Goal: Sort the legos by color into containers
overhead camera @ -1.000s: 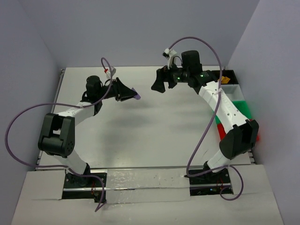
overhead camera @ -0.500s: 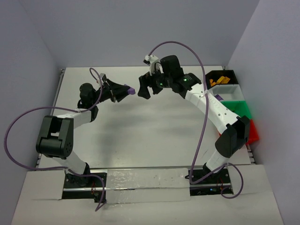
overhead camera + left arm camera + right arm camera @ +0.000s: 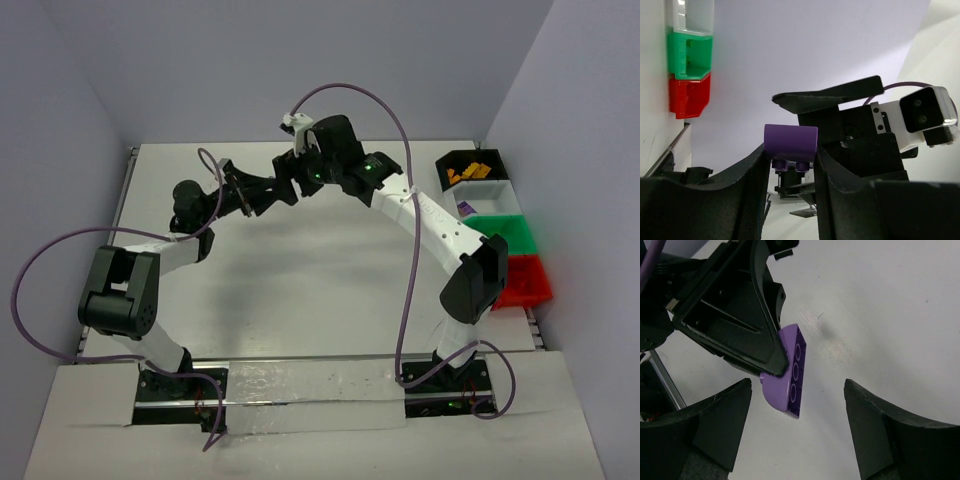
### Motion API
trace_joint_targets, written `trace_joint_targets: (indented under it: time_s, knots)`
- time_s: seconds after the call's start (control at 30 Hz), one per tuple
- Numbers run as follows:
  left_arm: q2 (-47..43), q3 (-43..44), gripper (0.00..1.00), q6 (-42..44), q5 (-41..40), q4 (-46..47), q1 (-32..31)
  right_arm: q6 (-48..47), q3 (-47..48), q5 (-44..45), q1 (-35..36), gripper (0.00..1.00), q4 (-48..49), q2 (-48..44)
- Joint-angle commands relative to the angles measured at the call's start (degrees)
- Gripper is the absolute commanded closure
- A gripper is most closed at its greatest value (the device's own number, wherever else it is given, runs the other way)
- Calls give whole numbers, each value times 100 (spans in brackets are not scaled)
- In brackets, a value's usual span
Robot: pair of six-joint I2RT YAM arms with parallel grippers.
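My left gripper is shut on a purple lego with a rounded back, held in the air above the table's far middle. In the right wrist view the same purple lego sticks out of the left gripper's fingers and lies between my right gripper's fingers, nearer the left one and touching neither. My right gripper is open. From above, the right gripper meets the left gripper tip to tip and hides the lego. The containers stand at the right edge: black, white, green, red.
Orange-yellow pieces lie in the black container, and a small purple piece shows at the white one's edge. Purple cables loop above both arms. Walls close the table on the left, back and right.
The right arm has moved a short way left to the left gripper, and its jaws now stand around the purple lego, slightly narrower. The left gripper drew back a little.
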Motion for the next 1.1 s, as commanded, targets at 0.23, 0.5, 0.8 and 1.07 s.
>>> trace_joint_targets:
  time_s: [0.23,0.5,0.8,1.07]
  knots:
    - [3,-69,100,-537,-75,307,-42,-207,335,376,132,56,286,144]
    - [16,-49,100,-576,-80,264,-67,-384,230,363,183,45,202,161]
    - [-37,-76,100,-547,-88,270,-68,-385,261,364,186,51,174,236]
    - [-19,-100,74,-517,-129,465,-68,-402,231,303,193,92,150,243]
